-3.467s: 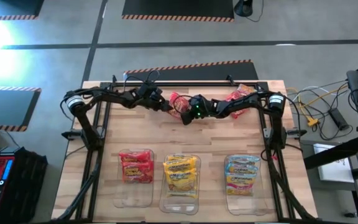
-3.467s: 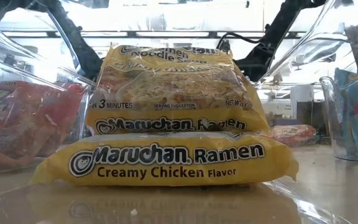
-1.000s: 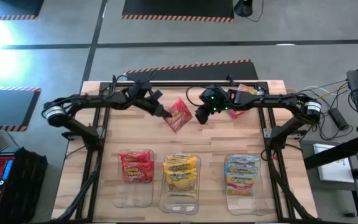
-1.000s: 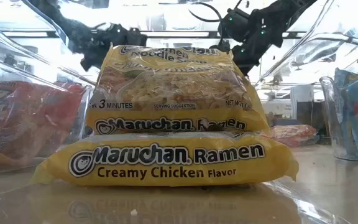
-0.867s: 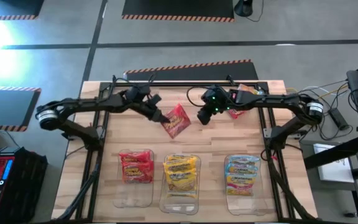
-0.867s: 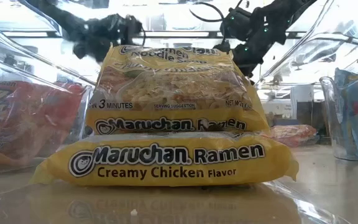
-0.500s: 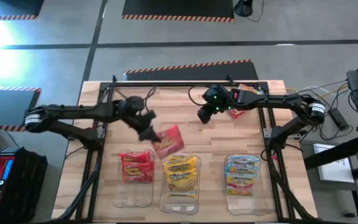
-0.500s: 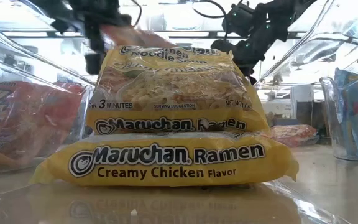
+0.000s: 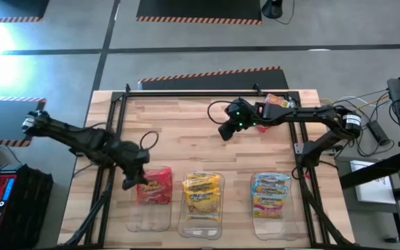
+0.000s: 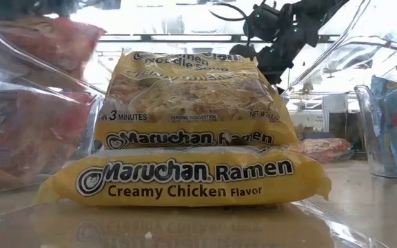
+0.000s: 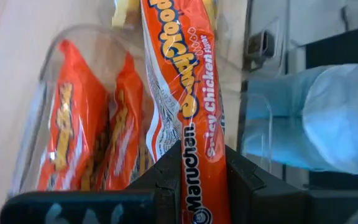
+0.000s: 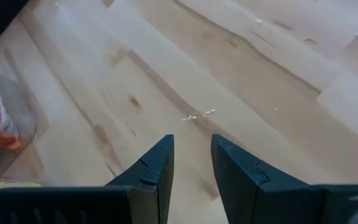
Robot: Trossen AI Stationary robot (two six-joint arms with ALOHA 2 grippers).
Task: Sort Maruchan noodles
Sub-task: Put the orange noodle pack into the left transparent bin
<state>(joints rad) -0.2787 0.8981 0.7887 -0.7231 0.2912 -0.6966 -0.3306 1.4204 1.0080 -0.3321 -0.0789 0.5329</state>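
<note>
Left gripper (image 9: 132, 182) has swung from top centre down to lower left, carrying the red packet (image 11: 194, 118) over the red bin (image 9: 151, 215); right gripper (image 9: 225, 130) has drawn back, empty.

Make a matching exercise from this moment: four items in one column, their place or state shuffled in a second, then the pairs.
1. left gripper
2. right gripper
3. yellow Maruchan packets
4. light blue packets

A. in the middle clear bin
B. empty, hanging over bare wood
C. in the right-hand clear bin
D. clamped on a red Maruchan packet above the left-hand bin

Pairs: 1-D, 2-B, 3-A, 4-C
</note>
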